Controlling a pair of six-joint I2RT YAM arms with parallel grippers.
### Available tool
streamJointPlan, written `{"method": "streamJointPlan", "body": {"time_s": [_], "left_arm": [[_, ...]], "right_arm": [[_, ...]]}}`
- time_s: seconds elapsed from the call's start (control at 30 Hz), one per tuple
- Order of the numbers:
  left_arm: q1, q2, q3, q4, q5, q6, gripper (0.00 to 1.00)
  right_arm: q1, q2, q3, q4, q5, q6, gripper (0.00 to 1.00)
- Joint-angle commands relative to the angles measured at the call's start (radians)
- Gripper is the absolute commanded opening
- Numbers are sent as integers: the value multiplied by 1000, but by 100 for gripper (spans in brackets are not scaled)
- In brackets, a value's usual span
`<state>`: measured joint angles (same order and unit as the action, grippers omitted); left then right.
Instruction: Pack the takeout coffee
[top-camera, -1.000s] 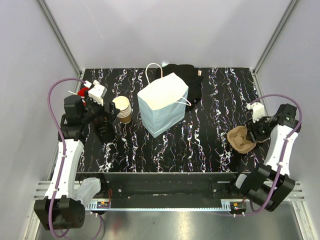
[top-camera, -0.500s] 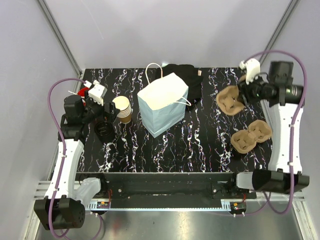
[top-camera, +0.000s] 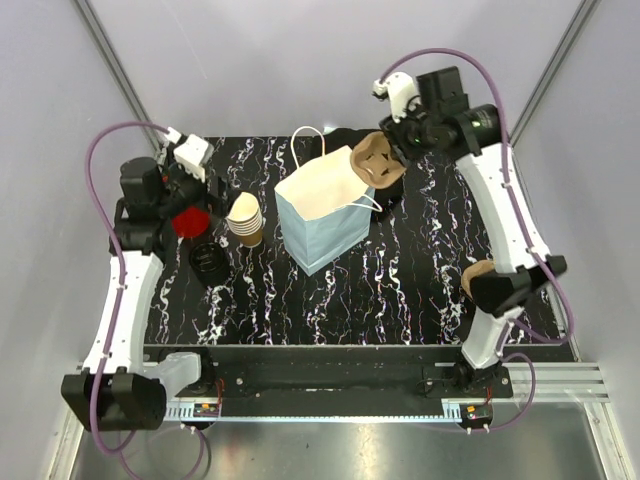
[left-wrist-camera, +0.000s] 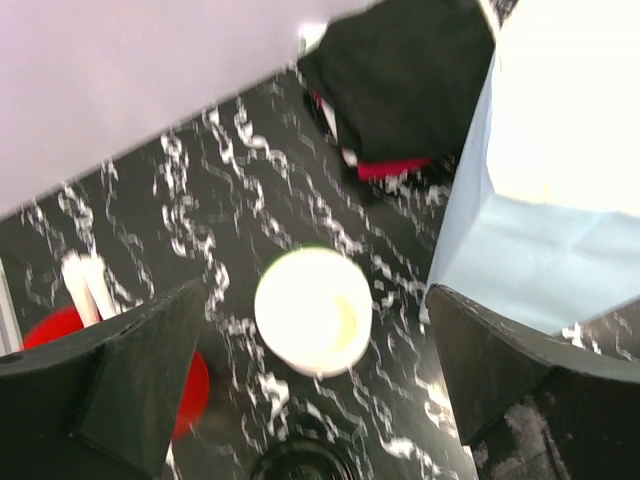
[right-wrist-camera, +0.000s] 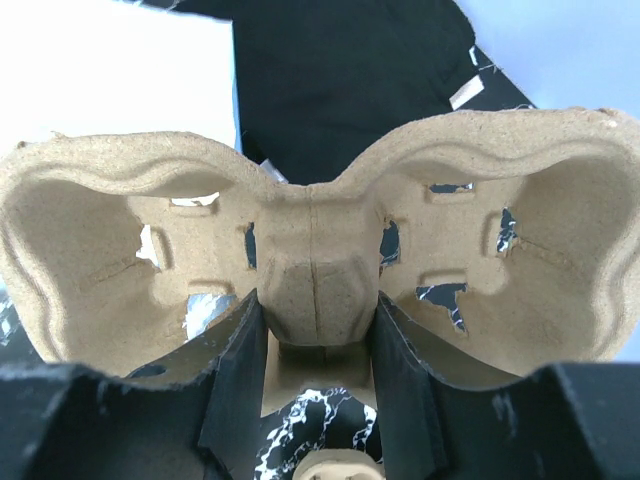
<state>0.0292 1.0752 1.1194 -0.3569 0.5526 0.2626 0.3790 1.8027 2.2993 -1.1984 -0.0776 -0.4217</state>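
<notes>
table (top-camera: 400, 290): a black top veined with white, on which everything is set.
round black lid (top-camera: 208, 262): seen at the left of the table, just nearer than the stack of tan cups. whether a cup sits under it cannot be told, so a lidded coffee cannot be made out for certain.
second carrier (top-camera: 476, 270): only a tan edge is seen at the right of the table, mostly hidden by the right arm.
left gripper (left-wrist-camera: 318, 385): the fingers are spread wide and nothing is held. it is hung in the air above the left part of the table, over the stack and the red cup.
red cup (top-camera: 185, 221): stood at the left, with white straws (left-wrist-camera: 85, 285) held in it.
stack of tan cups (top-camera: 245, 220): stood upright between the red cup and the bag, its cream inside turned to the left wrist camera.
paper bag (top-camera: 325, 210): pale, stood open at mid-table, loop handles raised.
right gripper (right-wrist-camera: 315, 345): closed part-way on the middle ridge of a pulp cup carrier (top-camera: 375, 160), one finger on each side. the carrier is held in the air at the bag's far right corner.
black cloth (top-camera: 350, 140): laid at the far edge, behind the bag.
</notes>
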Motion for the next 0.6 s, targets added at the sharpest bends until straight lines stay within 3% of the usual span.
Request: {"method": "streamJointPlan", "body": {"time_s": [0.0,0.23,0.57], "left_arm": [[-15,74,75,160,79,-92,99],[-90,219,146,311,21,-174,99],[-133,362,270,345,-86,-260,99]], "right_arm": [[69,87,149,5,139,28,45],[190,217,311,10,275,-12,45],[317,236,235,54,440,15,45]]}}
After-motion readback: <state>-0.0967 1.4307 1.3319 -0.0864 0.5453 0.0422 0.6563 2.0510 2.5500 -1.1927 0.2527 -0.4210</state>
